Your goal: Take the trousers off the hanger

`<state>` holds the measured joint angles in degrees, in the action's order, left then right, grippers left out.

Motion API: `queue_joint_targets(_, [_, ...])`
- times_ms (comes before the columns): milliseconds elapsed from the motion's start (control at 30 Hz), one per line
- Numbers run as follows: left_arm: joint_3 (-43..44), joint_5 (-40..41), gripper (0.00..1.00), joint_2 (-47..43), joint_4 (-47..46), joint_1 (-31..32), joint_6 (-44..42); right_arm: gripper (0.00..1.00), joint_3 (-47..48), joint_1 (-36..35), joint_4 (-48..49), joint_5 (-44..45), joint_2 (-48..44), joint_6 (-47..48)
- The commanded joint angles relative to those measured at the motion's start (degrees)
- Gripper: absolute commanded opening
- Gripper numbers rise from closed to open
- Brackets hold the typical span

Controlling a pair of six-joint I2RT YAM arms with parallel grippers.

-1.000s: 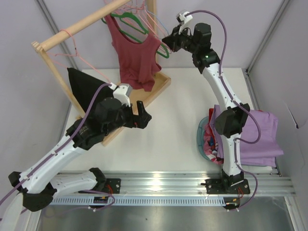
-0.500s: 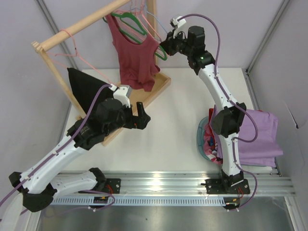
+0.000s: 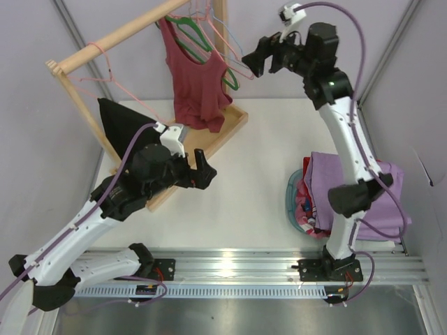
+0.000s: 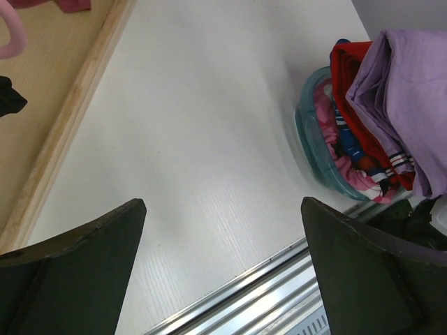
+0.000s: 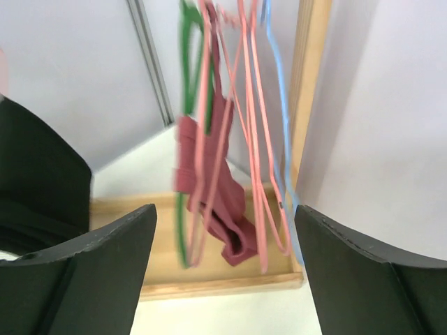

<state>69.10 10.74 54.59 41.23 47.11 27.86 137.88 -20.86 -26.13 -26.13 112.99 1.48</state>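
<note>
The lilac trousers (image 3: pixel 383 188) lie in a heap over the basket at the right, off any hanger, and also show in the left wrist view (image 4: pixel 408 84). Bare pale pink hangers (image 5: pixel 260 174) dangle from the wooden rail, blurred, just in front of my right gripper (image 5: pixel 225 209). That gripper (image 3: pixel 257 57) is open, holds nothing, and stands a little to the right of the hangers. My left gripper (image 3: pixel 205 169) hovers wide open above the tabletop near the rack's base, with nothing between its fingers (image 4: pixel 223 202).
The wooden rack (image 3: pixel 230 125) fills the back left. A maroon top (image 3: pixel 199 77) hangs on a green hanger (image 5: pixel 184 209), beside a light blue hanger (image 5: pixel 279 139). A black garment (image 3: pixel 122 122) hangs further left. The teal basket (image 3: pixel 293 202) holds mixed clothes.
My right gripper has gone from shut to open and drawn back to the right, away from the hangers, which now swing. The left arm has barely shifted.
</note>
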Motion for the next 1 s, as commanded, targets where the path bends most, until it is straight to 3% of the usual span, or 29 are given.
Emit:
queue_joint_targets(0, [1.39, -2.48, 0.99, -1.33, -2.12, -0.35, -1.84, 0.88, -3.74, 0.12, -1.11, 1.34, -11.72, -2.43])
queue_joint_targets(200, [1.65, -5.03, 1.00, -2.56, -2.21, -0.35, -1.66, 0.91, -20.17, -0.93, 2.39, 5.81, -28.30, -3.40])
queue_joint_targets(367, [9.37, -5.20, 1.00, -0.63, -0.45, -0.35, -2.54, 0.95, -43.28, -1.20, 10.56, 6.53, -41.60, -10.43])
queue_joint_targets(500, [10.18, -7.31, 0.99, 0.17, -0.98, -0.35, -1.23, 0.99, -58.93, -1.46, 13.56, 7.41, -52.24, -16.58])
queue_joint_targets(700, [2.01, -8.63, 0.99, -2.11, -2.91, -0.35, 4.92, 0.99, -77.83, -2.60, 12.25, 8.11, -64.20, -25.64])
queue_joint_targets(767, [-0.45, -8.20, 1.00, -2.73, -3.35, -0.35, 6.15, 0.99, -85.10, -3.92, 12.50, 11.95, -68.49, -28.18])
queue_joint_targets(967, [-3.27, -6.61, 0.99, -3.87, -1.24, -0.36, 4.23, 0.99, -98.06, -5.07, 16.46, 13.82, -79.31, -30.22])
